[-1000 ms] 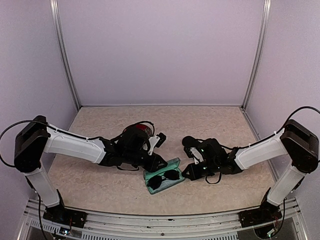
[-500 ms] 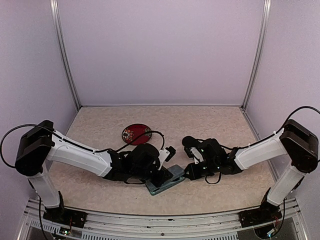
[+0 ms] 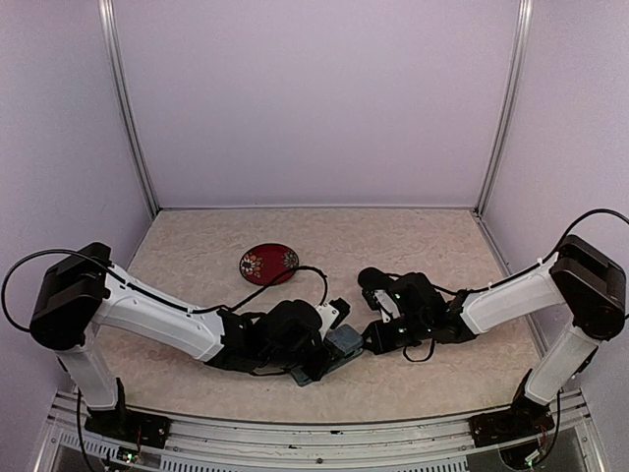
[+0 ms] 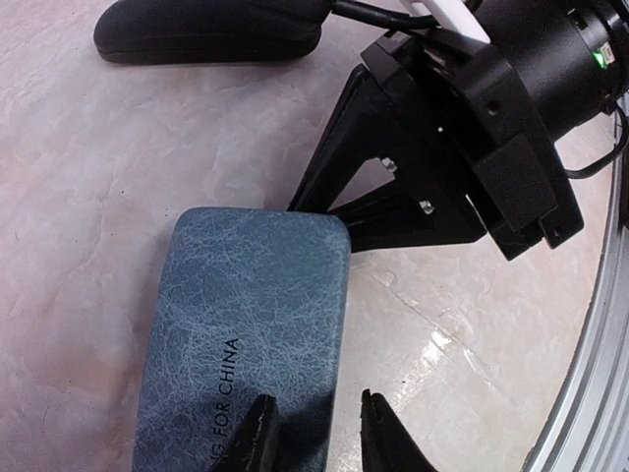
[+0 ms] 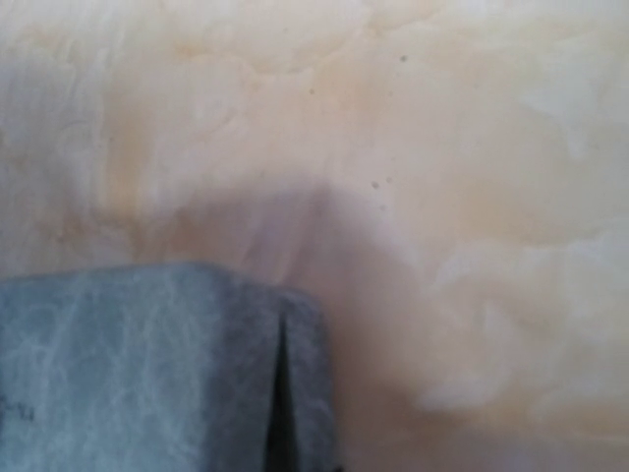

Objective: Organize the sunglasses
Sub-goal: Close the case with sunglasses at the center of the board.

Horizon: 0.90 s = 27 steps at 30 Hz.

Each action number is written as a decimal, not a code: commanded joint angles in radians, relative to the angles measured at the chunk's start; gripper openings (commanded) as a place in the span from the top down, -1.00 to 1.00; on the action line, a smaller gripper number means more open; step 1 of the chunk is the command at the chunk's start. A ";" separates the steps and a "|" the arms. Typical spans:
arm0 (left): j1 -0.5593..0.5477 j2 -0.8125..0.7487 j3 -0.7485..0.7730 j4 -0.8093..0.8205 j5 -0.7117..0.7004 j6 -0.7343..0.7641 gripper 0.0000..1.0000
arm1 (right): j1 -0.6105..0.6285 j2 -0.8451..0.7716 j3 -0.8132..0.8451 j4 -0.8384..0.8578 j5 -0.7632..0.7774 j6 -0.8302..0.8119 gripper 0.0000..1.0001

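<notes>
My left hand [image 4: 319,441] hangs over the blue case [image 4: 246,295], fingers a little apart, one tip over the lid and the other just past its edge. It grips nothing. The case lies shut on the counter [image 4: 98,177], low in the middle of the top view, its long axis running lower left to upper right. A second ago it lay open with the black sunglasses along that axis, lenses up; now the lid hides them. My right hand [image 4: 339,216], fingers pressed together, meets the case's upper right corner. Beyond lie the black case [image 4: 211,29] and, further upper left, a red disc [image 3: 268,263].
</notes>
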 commanded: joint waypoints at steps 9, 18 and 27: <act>-0.064 0.027 0.006 -0.153 -0.168 0.033 0.10 | -0.005 -0.045 -0.044 0.017 -0.104 0.003 0.66; -0.067 0.031 -0.004 -0.189 -0.205 0.037 0.12 | -0.041 -0.087 -0.109 0.085 -0.186 0.034 0.56; -0.072 0.011 -0.012 -0.203 -0.194 0.043 0.09 | -0.073 -0.108 -0.179 0.160 -0.250 0.065 0.47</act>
